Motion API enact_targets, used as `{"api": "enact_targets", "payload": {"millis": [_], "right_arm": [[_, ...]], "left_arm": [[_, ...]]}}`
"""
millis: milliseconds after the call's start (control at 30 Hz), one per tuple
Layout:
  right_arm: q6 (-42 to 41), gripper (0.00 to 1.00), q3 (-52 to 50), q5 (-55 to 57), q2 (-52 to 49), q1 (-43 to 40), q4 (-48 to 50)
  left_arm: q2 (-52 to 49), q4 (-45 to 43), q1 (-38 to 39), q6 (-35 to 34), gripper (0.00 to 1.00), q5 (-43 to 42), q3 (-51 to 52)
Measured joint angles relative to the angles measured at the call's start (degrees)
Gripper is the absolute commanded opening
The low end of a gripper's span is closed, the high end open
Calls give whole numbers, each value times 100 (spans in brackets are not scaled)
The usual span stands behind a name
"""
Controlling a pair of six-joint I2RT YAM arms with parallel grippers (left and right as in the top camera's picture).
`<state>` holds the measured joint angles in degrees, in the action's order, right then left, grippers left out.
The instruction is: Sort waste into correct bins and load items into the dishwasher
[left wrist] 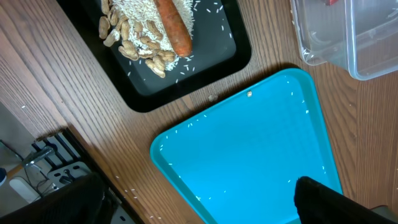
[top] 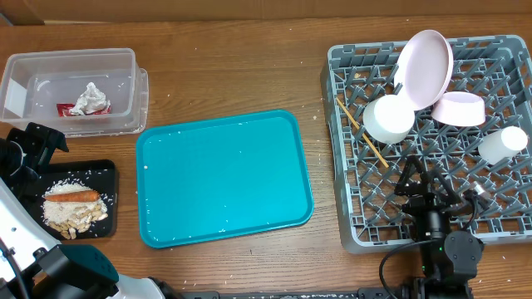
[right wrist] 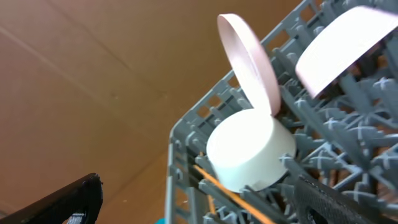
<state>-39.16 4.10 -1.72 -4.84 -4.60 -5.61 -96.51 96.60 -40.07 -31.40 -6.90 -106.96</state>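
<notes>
Left end effector [top: 40, 143] released, held beside black tray [top: 109, 175]; right end effector [top: 421, 179] released, held over dish rack [top: 350, 223].

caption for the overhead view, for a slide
Teal plastic tray sits between a clear plastic tub, a black tray of rice and carrot, and the loaded grey dish rack.

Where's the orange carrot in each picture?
Overhead: the carrot lies far left, on rice in the black tray.
Left wrist: top middle, on the same tray.
Right wrist: not in it.
Shared landmark: the teal tray beside it.
</notes>
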Motion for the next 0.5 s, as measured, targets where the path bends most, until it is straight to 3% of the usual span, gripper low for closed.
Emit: {"api": "enact_targets", "payload": {"millis": [267, 500], "right_arm": [[1285, 100, -125, -44, 400, -31, 66], [1816, 100, -304, 35, 400, -31, 157]], "left_arm": [[0, 0, 0, -2, 100, 0, 0], [0, 2, 0, 0, 100, 0, 0]]}}
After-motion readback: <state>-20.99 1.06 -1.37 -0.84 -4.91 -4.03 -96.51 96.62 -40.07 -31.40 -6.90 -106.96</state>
